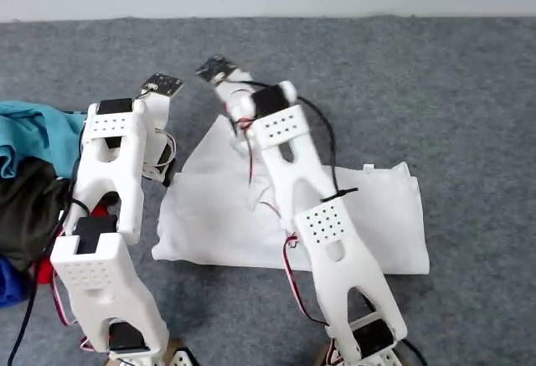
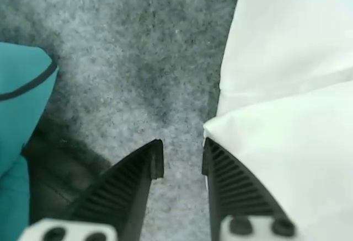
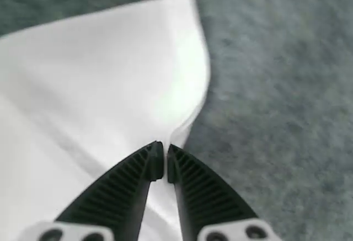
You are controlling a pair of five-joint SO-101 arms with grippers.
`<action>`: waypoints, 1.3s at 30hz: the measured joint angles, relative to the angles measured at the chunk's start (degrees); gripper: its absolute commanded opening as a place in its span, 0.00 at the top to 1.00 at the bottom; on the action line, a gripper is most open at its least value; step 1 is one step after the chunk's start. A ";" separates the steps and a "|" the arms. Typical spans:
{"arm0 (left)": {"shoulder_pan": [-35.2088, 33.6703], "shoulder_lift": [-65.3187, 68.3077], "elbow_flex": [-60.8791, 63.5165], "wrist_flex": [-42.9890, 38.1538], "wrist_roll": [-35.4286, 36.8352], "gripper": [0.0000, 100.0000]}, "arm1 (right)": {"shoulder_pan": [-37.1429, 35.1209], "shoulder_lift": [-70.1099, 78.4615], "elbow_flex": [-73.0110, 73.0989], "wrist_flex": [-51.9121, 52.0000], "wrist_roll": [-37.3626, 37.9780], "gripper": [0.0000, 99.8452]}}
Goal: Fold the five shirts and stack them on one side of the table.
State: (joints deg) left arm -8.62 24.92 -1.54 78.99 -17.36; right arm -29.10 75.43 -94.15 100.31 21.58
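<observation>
High view: white shirt (image 1: 218, 215) lies part-folded on the bench (image 1: 435, 90); a teal, black and blue shirt heap (image 1: 29, 182) sits at its left edge. Left wrist view: left claw (image 2: 182, 161) narrowly parted beside the white shirt's edge. Right wrist view: right claw (image 3: 164, 161) pinches the shirt's fold.

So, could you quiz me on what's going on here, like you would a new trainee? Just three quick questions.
1. True or false: the right gripper is shut on an edge of the white shirt.
2. Pick one. The left gripper is: A) open over the bare grey table, right beside the white shirt; B) shut on the white shirt; C) holding a blue cup.
3. In the high view, what colour is the shirt at the far end of the heap of shirts beside the left arm?

Key: 1 true. 2 A. 3 teal: the teal shirt.
</observation>
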 measured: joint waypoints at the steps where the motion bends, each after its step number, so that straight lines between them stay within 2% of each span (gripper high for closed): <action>1: 0.00 0.00 0.00 0.00 0.00 0.87 | -0.79 -0.53 0.00 0.09 0.00 0.99; 13: 0.00 0.00 0.00 0.00 0.00 0.87 | -4.66 -6.24 0.62 0.18 0.00 0.99; 28: 0.62 0.00 0.09 0.44 -0.09 0.87 | -4.57 -23.38 37.01 0.18 -0.18 0.99; 39: -0.26 -0.09 0.00 0.62 0.26 0.87 | -4.31 -27.69 41.49 0.18 0.00 0.99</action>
State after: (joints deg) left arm -8.88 24.84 -1.54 79.60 -17.10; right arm -33.41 47.74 -52.66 100.48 21.58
